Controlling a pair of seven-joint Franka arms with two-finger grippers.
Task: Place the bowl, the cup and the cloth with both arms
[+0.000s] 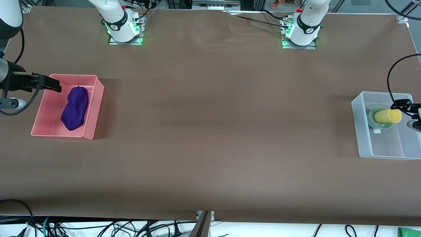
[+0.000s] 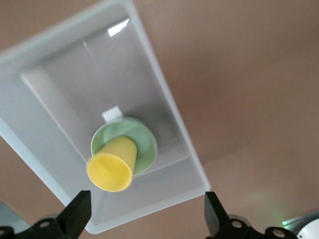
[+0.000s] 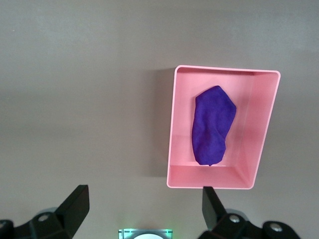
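The purple cloth (image 1: 75, 108) lies in a pink bin (image 1: 98, 98) toward the right arm's end of the table; it also shows in the right wrist view (image 3: 213, 124). The mint-green bowl (image 1: 376, 121) sits in a clear bin (image 1: 359, 113) toward the left arm's end. The yellow cup (image 1: 388, 116) lies tipped on its side in the bowl. In the left wrist view the cup (image 2: 112, 167) rests across the bowl (image 2: 144, 142). My right gripper (image 1: 55, 86) (image 3: 143, 206) is open and empty, up over the pink bin's edge. My left gripper (image 1: 402, 104) (image 2: 145, 219) is open and empty, up over the clear bin's edge.
The brown table cover (image 1: 213, 131) stretches between the two bins. The arm bases (image 1: 125, 29) (image 1: 301, 33) stand farthest from the front camera. Cables hang off the table edge nearest the camera.
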